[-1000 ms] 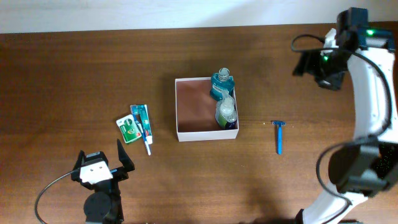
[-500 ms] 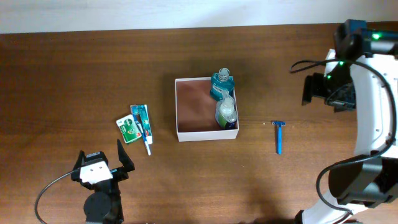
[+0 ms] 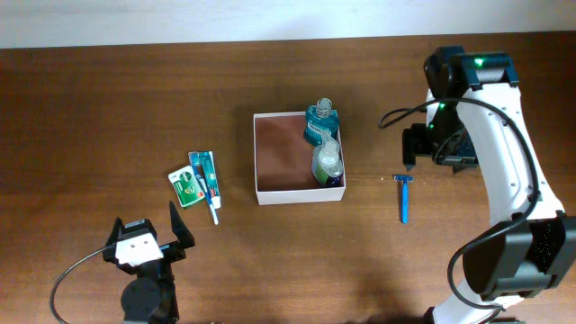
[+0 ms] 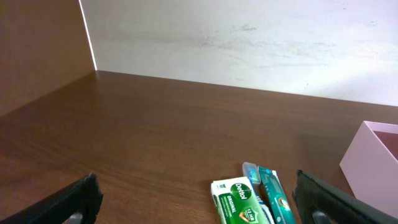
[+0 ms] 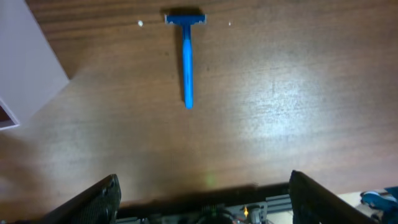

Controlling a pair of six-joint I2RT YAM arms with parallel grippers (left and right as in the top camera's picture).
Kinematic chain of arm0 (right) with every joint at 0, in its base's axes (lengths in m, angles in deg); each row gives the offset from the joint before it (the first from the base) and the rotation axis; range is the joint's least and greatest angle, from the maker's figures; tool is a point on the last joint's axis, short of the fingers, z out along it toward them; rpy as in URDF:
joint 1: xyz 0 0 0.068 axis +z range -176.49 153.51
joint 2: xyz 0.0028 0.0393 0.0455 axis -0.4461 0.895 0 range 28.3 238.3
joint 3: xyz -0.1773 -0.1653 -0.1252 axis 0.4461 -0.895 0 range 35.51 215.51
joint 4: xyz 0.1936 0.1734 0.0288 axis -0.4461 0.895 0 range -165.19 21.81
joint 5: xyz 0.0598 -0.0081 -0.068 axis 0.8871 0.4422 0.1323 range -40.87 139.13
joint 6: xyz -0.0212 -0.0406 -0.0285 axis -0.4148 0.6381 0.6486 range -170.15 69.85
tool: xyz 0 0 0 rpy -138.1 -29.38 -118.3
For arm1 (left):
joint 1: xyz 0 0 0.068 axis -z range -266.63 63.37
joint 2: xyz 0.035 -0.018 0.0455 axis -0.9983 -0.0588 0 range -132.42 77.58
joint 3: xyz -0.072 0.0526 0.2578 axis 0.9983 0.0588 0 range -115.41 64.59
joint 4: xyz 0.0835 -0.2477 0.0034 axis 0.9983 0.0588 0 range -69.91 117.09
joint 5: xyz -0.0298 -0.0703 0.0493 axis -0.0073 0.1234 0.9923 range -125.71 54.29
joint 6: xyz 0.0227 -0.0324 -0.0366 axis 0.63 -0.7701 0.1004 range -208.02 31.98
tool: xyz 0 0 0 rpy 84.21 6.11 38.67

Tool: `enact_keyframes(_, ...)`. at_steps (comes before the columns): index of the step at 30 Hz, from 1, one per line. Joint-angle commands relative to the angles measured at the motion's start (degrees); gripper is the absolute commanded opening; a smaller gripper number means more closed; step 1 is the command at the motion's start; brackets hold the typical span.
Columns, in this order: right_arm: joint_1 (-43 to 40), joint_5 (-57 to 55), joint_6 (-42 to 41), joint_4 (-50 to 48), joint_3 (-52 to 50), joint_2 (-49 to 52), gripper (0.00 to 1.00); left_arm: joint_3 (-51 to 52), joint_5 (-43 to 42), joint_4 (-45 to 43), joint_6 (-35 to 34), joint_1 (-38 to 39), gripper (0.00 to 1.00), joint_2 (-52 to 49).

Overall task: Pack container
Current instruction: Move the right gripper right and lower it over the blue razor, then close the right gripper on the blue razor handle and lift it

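The container (image 3: 281, 155) is a square white-walled box with a pinkish-brown inside at the table's middle. A teal mouthwash bottle (image 3: 320, 121) and a clear bottle (image 3: 328, 162) stand along its right wall. A blue razor (image 3: 404, 198) lies on the table to its right and shows in the right wrist view (image 5: 186, 57), with the container's corner (image 5: 25, 68) at the left. My right gripper (image 3: 423, 148) is open and empty (image 5: 205, 199), hovering just behind the razor. My left gripper (image 3: 148, 230) is open and empty (image 4: 199, 202) at the front left.
A green soap box (image 3: 185, 188), a toothpaste box (image 3: 203, 173) and a toothbrush (image 3: 213, 202) lie left of the container. In the left wrist view the soap box (image 4: 239, 200), toothpaste box (image 4: 273, 196) and container wall (image 4: 373, 162) lie ahead.
My right arm has swung from the far right back corner leftward and forward, ending beside the razor. The left arm and the objects have not moved.
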Motion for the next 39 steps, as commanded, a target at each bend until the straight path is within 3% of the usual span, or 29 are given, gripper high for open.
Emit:
enact_keyframes(1, 0.42, -0.96, -1.79, -2.80, -5.66, -1.49, 0.79, 0.70, -0.22, -0.22, 1.05, -0.28, 0.99, 0.33)
enact_keyframes(13, 3.34, -0.90, -1.57, -24.35, -25.16, -1.70, 0.77, 0.68, -0.22, -0.22, 1.05, -0.28, 0.99, 0.33)
enact_keyframes(17, 2.91, -0.90, -1.55, -31.28, -30.77, -1.57, 0.71, 0.68, -0.22, -0.22, 1.05, -0.28, 0.99, 0.33)
enact_keyframes(21, 1.79, -0.66, -1.77, -36.41, -36.02, -1.49, 0.55, 0.68, -0.22, -0.22, 1.05, -0.28, 1.00, 0.33)
enact_keyframes(25, 1.70, -0.66, -1.75, -36.92, -36.63, -1.49, 0.44, 0.70, -0.22, -0.22, 1.05, -0.28, 0.99, 0.33)
enact_keyframes(39, 1.68, -2.12, -1.75, -43.54, -36.65, 0.04, 0.42, 0.70, -0.22, -0.22, 1.05, -0.28, 0.99, 0.33)
